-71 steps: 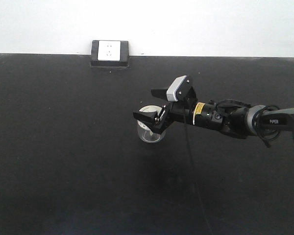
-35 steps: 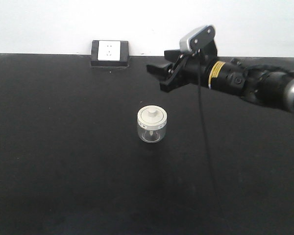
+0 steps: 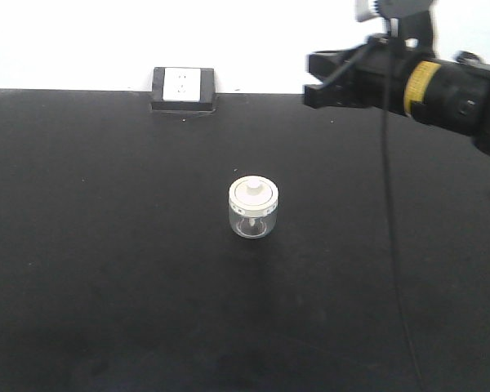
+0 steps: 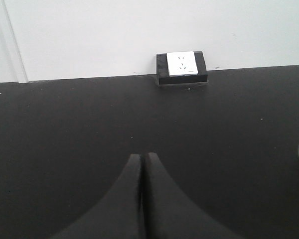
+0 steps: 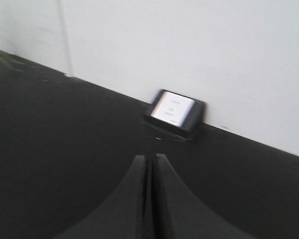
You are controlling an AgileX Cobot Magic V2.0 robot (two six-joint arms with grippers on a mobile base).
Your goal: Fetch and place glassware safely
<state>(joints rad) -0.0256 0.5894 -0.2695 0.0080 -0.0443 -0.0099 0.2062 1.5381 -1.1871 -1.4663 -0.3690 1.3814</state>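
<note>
One lidded glass jar (image 3: 253,208), upright.

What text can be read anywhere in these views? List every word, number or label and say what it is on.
None can be read.
Jar: small dark marks run round the lid's rim, too small to read.
Right arm's yellow label: any print on it is too small to read.
Wall socket: only plug holes, no lettering visible; in the right wrist view it is blurred.
</note>
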